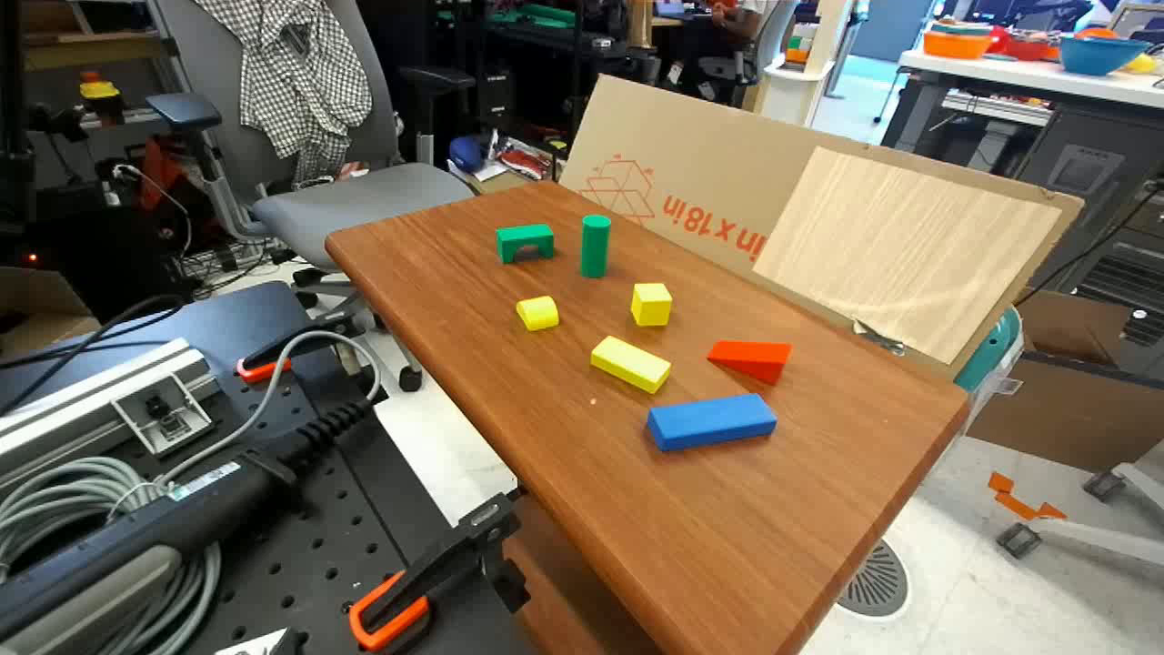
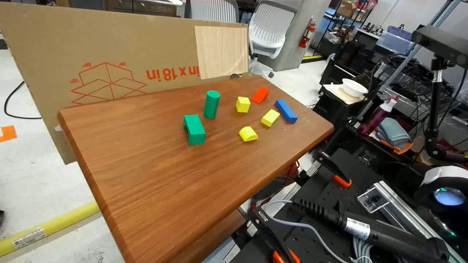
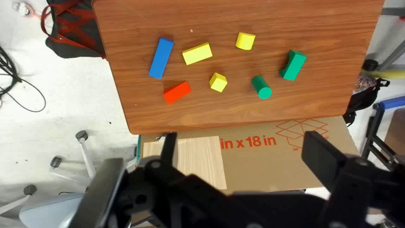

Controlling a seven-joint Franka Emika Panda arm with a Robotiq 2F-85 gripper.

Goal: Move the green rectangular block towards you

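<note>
The green rectangular block [image 1: 525,235], low with an arched notch in one side, stands on the brown wooden table [image 1: 436,264]. It also shows in an exterior view [image 2: 196,130] and toward the right in the wrist view [image 3: 295,66]. An upright green cylinder [image 1: 595,246] stands beside it, apart from it. It shows too in an exterior view [image 2: 211,105] and in the wrist view [image 3: 262,87]. My gripper [image 3: 241,136] shows only in the wrist view. Its two black fingers are wide apart with nothing between them. It is high above the table, away from the block.
Also on the table are a yellow half-round [image 1: 538,313], a yellow cube [image 1: 651,305], a yellow bar [image 1: 630,364], a red wedge [image 1: 753,358] and a blue bar [image 1: 712,422]. A cardboard panel [image 2: 109,47] stands along one long table edge. A black bench [image 1: 336,537] with cables faces the opposite edge.
</note>
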